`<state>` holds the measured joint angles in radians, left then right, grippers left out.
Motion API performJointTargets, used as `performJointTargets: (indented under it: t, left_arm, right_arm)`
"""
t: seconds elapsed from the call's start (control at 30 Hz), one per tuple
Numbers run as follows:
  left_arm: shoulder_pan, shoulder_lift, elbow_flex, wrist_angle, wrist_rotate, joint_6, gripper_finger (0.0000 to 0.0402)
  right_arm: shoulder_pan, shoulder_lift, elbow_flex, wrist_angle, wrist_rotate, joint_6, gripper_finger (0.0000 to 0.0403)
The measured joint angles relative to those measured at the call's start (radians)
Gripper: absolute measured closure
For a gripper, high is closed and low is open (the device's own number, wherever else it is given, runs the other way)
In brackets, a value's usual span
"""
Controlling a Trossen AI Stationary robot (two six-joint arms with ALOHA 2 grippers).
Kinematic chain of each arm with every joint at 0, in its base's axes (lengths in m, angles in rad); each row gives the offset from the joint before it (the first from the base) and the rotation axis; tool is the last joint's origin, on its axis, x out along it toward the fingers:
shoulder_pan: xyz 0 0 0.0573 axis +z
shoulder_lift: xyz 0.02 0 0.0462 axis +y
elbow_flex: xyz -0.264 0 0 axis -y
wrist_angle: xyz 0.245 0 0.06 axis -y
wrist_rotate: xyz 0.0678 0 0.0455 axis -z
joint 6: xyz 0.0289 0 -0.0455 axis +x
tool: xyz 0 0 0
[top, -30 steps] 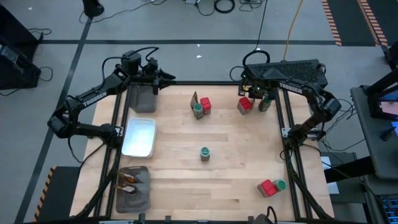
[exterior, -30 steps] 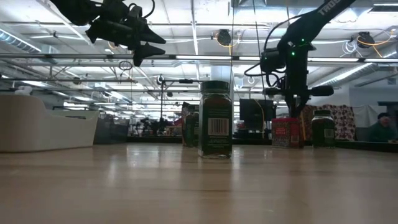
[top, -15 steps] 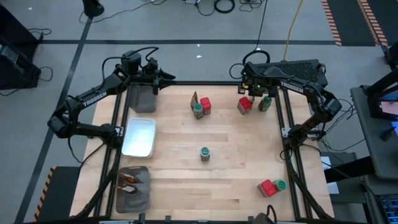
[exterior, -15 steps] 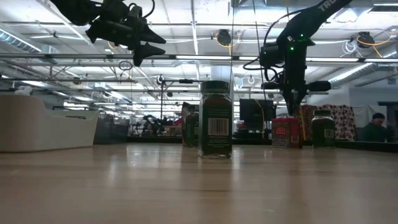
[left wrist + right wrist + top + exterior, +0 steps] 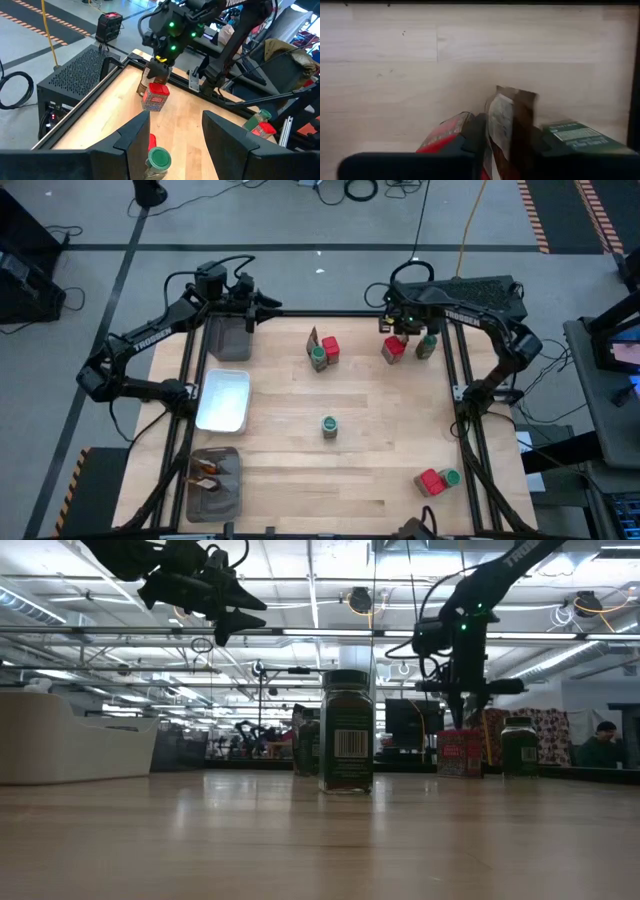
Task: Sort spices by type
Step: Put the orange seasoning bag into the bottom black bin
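My right gripper (image 5: 406,330) points down at the far right, opening around a brown sachet (image 5: 507,117). The sachet stands between a red box (image 5: 393,350) and a green-lidded jar (image 5: 426,345). My left gripper (image 5: 252,306) hangs open and empty above the far grey mesh tray (image 5: 228,340). One jar (image 5: 329,426) stands alone mid-table. A jar, a red box and a sachet (image 5: 313,338) stand together at the far middle. A red box (image 5: 430,480) and a jar (image 5: 449,477) stand at the near right. My right gripper has the sachet's upper end (image 5: 150,75) between its two fingers, coming from above and pointing down. The sachet stays upright below the fingers. The red box (image 5: 155,97) hides its lower end, so I cannot tell whether it rests on the table.
A white dish (image 5: 223,400) lies at the left. A grey mesh tray (image 5: 214,480) at the near left holds brown sachets. Black frame rails (image 5: 450,380) run along the table's edges. Bare wood lies between the middle jar and the near edge.
My right gripper has rolled a little about its own pointing line while staying over the red box and the jar at the far right. The spices on the table stand where they were.
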<state>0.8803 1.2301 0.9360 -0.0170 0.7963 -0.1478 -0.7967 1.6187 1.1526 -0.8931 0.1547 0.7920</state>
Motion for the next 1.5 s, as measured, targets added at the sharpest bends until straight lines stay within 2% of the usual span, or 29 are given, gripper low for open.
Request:
performJointTargets:
  t: [0.33, 0.5, 0.67, 0.8, 1.03, 1.37, 1.5]
  left_arm:
    - [-0.002, 0.0, 0.0, -0.018, 0.0, -0.003, 0.0217]
    - [-0.008, 0.0, 0.0, -0.031, 0.0, -0.003, 0.0217]
    - [-0.018, 0.0, 0.0, -0.03, 0.0, -0.003, 0.0217]
    - [-0.024, 0.0, 0.0, -0.03, 0.0, -0.001, 0.0217]
    - [-0.025, 0.0, 0.0, -0.029, 0.0, 0.0, 0.0217]
    - [-0.025, 0.0, 0.0, -0.029, 0.0, -0.001, 0.0217]
    - [-0.025, 0.0, 0.0, -0.029, 0.0, -0.003, 0.0217]
  right_arm:
    - [0.0, 0.077, 0.0, 0.052, 0.0, -0.019, 0.0253]
    - [0.0, 0.096, -0.001, 0.052, -0.002, -0.019, 0.0233]
    - [0.0, 0.113, -0.001, 0.052, -0.011, -0.019, 0.023]
    - [0.0, 0.126, -0.001, 0.051, -0.055, -0.019, 0.0238]
    - [0.0, 0.132, -0.002, 0.042, -0.058, -0.019, 0.0269]
    - [0.0, 0.131, -0.002, 0.035, -0.058, -0.023, 0.0369]
    - [0.0, 0.131, -0.002, 0.034, -0.057, -0.023, 0.0392]
